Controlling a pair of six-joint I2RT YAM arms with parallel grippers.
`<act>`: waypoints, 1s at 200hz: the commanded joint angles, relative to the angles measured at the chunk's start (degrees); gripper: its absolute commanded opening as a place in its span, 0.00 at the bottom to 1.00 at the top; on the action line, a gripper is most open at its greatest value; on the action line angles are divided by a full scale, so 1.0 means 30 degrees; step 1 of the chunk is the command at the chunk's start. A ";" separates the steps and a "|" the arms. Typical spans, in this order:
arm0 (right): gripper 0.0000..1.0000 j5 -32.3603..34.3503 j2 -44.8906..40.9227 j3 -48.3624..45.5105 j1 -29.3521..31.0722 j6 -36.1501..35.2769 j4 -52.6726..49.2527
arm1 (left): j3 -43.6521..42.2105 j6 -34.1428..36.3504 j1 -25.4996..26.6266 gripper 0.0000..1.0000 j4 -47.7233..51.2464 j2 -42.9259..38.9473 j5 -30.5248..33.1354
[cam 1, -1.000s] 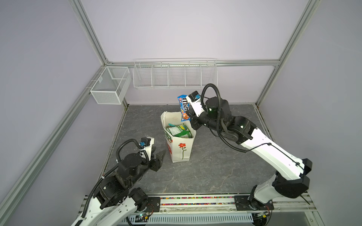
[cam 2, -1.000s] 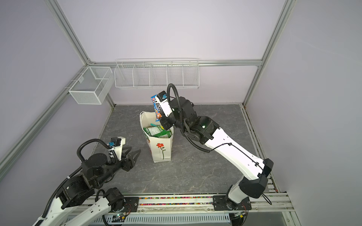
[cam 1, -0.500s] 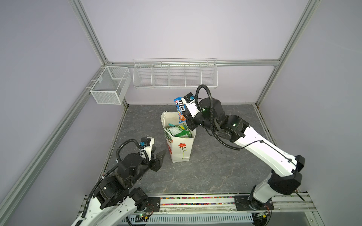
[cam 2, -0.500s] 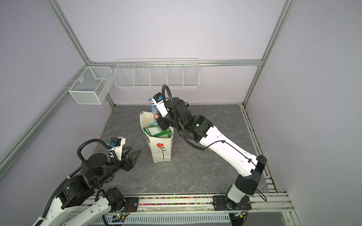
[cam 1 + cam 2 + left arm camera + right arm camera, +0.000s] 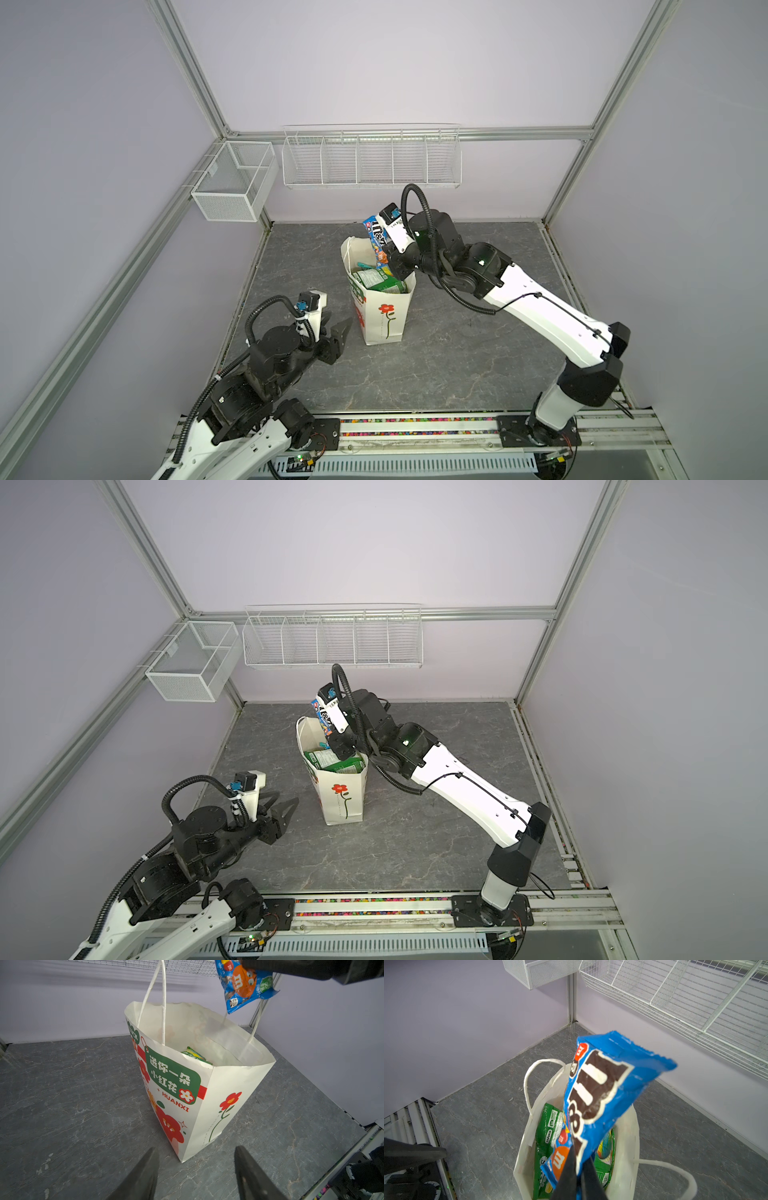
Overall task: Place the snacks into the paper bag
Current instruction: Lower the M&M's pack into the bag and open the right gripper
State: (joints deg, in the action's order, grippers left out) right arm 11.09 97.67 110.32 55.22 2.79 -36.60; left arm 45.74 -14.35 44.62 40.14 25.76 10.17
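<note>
**Blue M&M's pack over bag mouth, right gripper pinching it**

Pack (image 5: 376, 243) (image 5: 323, 717): long axis steep, near upright. The free end is up and leans toward the back wall. The low end, with the orange M, sits over the bag (image 5: 384, 316) (image 5: 345, 800) toward its right rim. Can't tell if it touches the rim. Logo side faces the right wrist cam (image 5: 596, 1105).

Right gripper (image 5: 577, 1178) (image 5: 385, 261): fingers pressed together on the pack's low end, with only foil between them. The rest of the pack stands clear above them.

Bag is upright on the table (image 5: 457, 353), mouth open. Green packs (image 5: 380, 280) (image 5: 550, 1126) are already inside, lying flat-ish against each other.

Left gripper (image 5: 334, 328) (image 5: 195, 1167): fingers spread about halfway and holding nothing. It sits low near the bag's front corner, pointing at it, not touching.
</note>
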 commanded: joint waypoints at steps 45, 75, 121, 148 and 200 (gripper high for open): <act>0.09 0.0124 0.0922 0.0857 0.0077 0.0096 -0.0806 | -0.0216 -0.0065 -0.0108 0.58 0.0009 -0.0233 -0.0192; 0.10 0.0200 0.1263 0.1015 0.0078 0.0170 -0.1088 | -0.0197 -0.0058 -0.0108 0.58 0.0009 -0.0228 -0.0180; 0.10 0.0341 0.1545 0.1099 0.0024 0.0239 -0.1310 | -0.0205 -0.0071 -0.0112 0.58 0.0024 -0.0226 -0.0148; 0.10 0.0364 0.1655 0.1106 0.0034 0.0272 -0.1376 | -0.0214 -0.0080 -0.0108 0.58 0.0009 -0.0217 -0.0168; 0.10 0.0377 0.1784 0.1136 0.0030 0.0360 -0.1453 | -0.0201 -0.0080 -0.0108 0.59 0.0010 -0.0234 -0.0161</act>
State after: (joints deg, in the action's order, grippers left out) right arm 11.40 102.15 112.29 55.22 3.20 -40.88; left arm 45.71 -14.35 44.62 40.14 25.76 10.17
